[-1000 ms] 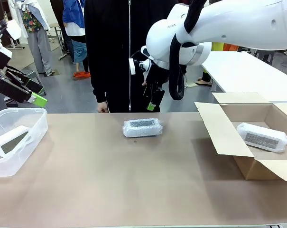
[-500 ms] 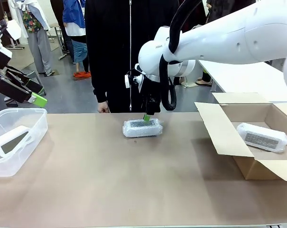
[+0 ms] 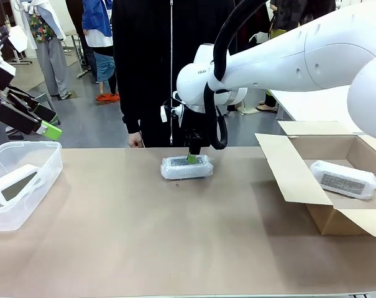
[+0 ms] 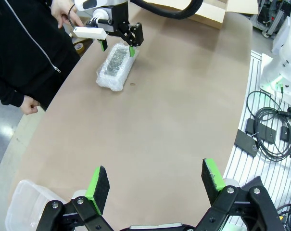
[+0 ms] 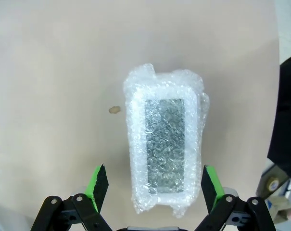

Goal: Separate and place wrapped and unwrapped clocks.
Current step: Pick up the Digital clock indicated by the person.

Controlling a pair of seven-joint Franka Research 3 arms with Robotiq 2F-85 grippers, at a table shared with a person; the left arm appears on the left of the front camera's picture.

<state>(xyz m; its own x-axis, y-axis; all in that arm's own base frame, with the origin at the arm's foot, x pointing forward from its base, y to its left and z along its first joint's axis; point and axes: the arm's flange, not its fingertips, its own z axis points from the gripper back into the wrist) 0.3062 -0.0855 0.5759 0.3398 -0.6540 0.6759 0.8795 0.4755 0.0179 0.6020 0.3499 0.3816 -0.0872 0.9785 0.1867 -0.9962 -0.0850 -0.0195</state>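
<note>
A bubble-wrapped clock lies at the table's far middle, dark face up. My right gripper hangs open just over it, its green pads straddling the long sides of the wrapped clock in the right wrist view, right gripper empty. A second wrapped clock lies in the cardboard box at the right. The bare clock rests in the clear plastic tub at the left. My left gripper is held open above the tub. From the left wrist, the left gripper is empty, far from the wrapped clock.
A person in a black zipped jacket stands at the far edge behind the clock, one hand at the table's rim. Bare brown tabletop spreads across the near half. The box's open flap leans toward the middle.
My right gripper has come down and a little to the left, from above the wrapped clock to just over it, jaws still open. The left arm has not moved.
</note>
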